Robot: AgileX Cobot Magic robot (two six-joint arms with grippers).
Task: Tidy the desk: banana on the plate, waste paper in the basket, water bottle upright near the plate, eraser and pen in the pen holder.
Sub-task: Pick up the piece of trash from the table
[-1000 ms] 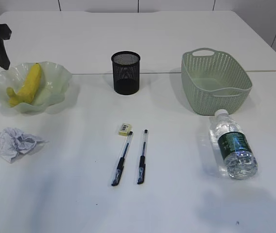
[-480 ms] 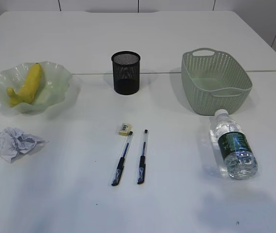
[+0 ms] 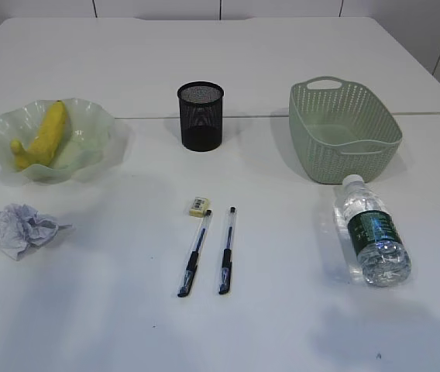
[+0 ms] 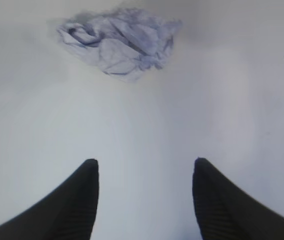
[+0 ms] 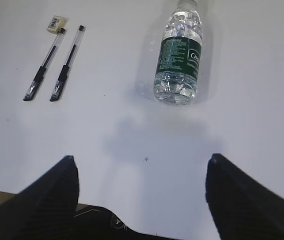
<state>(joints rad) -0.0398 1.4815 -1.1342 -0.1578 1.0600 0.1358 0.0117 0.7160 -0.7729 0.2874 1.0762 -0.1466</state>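
A big white table (image 3: 282,325) fills the view, with a second white table (image 3: 127,70) pushed up behind it, a thin dark line where they meet, and a white wall at the very back.

White table (image 3: 282,325) with plate (image 3: 88,143), holder (image 3: 201,116), basket (image 3: 344,132), paper (image 3: 18,229), eraser (image 3: 198,205), pens (image 3: 194,254), bottle (image 3: 373,240).

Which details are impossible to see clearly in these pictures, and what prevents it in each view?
- Pen holder inside: exterior view, dark mesh wall hides the bottom.
- Bottle cap: right wrist view, cut off by the top edge.
- Bottle label text: both views, too small or partly turned away.
- Eraser print: exterior view, too small.
- Both arms: not seen in the exterior view.
- Waste paper writing: left wrist view, blurred.
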